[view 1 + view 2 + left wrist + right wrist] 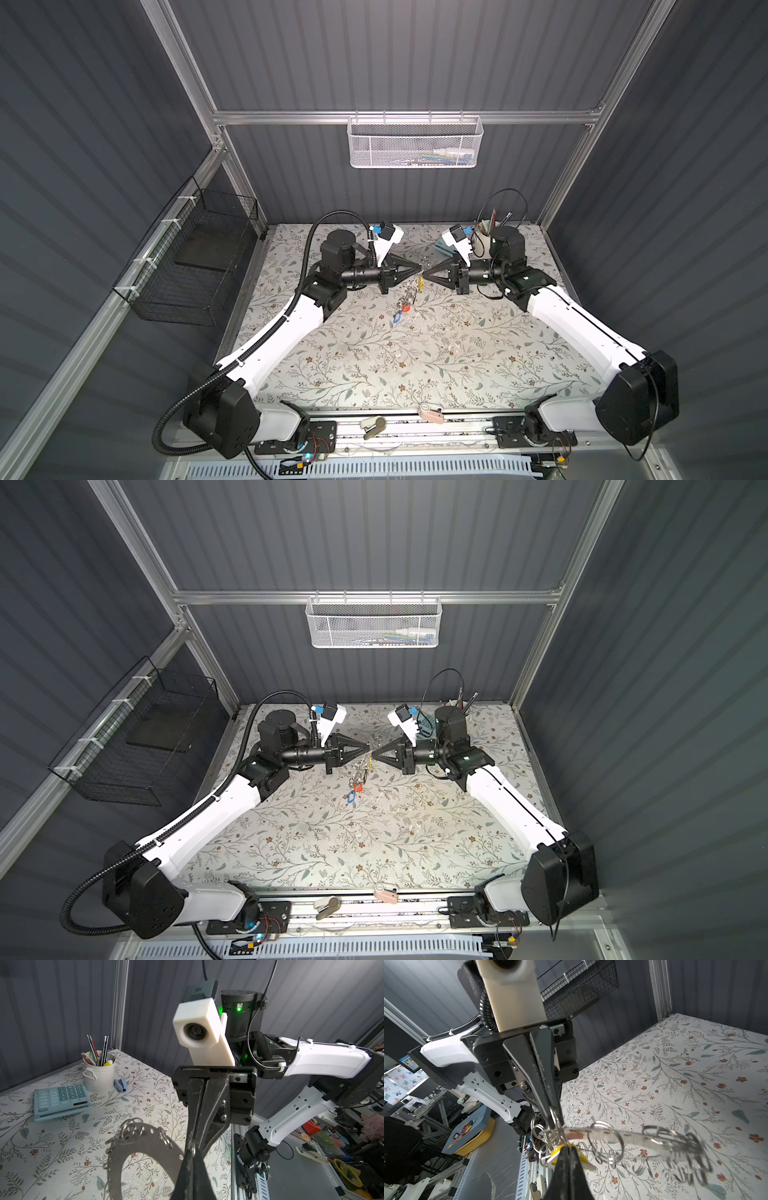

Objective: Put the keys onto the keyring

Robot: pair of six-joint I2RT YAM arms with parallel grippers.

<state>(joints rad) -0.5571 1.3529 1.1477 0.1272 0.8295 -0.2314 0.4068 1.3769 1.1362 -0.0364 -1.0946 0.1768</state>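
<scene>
Flowered tablecloth (374, 365) beneath grey ribbed walls, black wire basket (195, 257) fixed at the left edge of both top views. Reaching in from the left, left gripper (415, 272), fingers pressed together on a small wire loop (553, 1113) at the rim of the keyring (145, 1142), apparently to hold the flat grey ring clear of the cloth and steady for threading. At mid-frame, keyring hanging slantwise from the pinch toward the lower left, nearly edge-on from above, its open centre plain only in the left wrist view. Just right of the pinch, yellow-tagged key (558, 1150), its tag hanging just below the shut fingers of the right gripper (428, 277), these pinching at the small metal rings and set tip to tip against the opposing fingers. Judged the step in hand: feeding this key onto the held loop. Key's own small ring seemingly touching or tangled with the neighbouring loops; whether already threaded, impossible to tell. Lower on the ring, red tag (406, 308) and blue tag (397, 319), well below both sets of fingers, hanging free or resting on the cloth, not clear which. Farther right, behind the right arm, white pencil pot (483, 241), out of the action
</scene>
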